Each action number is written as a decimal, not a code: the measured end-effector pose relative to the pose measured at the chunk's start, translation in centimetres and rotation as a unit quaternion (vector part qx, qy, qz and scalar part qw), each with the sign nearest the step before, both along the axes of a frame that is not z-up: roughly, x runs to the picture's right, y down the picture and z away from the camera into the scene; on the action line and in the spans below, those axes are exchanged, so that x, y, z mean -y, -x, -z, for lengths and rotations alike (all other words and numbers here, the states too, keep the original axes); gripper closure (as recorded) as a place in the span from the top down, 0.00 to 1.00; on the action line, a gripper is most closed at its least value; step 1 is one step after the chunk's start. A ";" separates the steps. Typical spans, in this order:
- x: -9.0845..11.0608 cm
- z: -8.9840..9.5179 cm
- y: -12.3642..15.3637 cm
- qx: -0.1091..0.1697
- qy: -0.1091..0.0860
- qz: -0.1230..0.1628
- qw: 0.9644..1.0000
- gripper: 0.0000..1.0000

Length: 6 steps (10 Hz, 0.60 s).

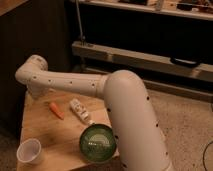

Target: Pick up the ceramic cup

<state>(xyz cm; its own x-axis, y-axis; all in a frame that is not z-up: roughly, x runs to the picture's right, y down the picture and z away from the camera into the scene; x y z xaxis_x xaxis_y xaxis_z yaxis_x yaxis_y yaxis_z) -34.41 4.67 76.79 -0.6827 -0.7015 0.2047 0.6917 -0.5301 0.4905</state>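
Note:
The ceramic cup [29, 151] is small, plain white and handleless. It stands upright at the front left corner of the wooden table [50, 132]. My white arm [70, 82] reaches from the lower right across the back of the table to a joint [32, 70] at the far left, well behind the cup. The gripper itself is partly in view, below that joint.
A dark green glossy bowl [98, 142] sits at the table's front right edge, against the arm's thick link [132, 125]. A white tube-like bottle [81, 111] and an orange carrot [56, 110] lie mid-table. Dark shelving [150, 55] stands behind.

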 end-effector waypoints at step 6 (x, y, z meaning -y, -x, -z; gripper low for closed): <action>-5.8 6.6 -6.3 0.045 0.036 -0.020 0.998 0.80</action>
<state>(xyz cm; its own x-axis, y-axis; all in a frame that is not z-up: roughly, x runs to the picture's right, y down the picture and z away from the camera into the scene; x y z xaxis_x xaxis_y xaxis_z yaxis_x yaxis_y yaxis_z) -28.15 10.46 70.23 -0.6724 -0.7140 0.1948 0.6628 -0.4638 0.5879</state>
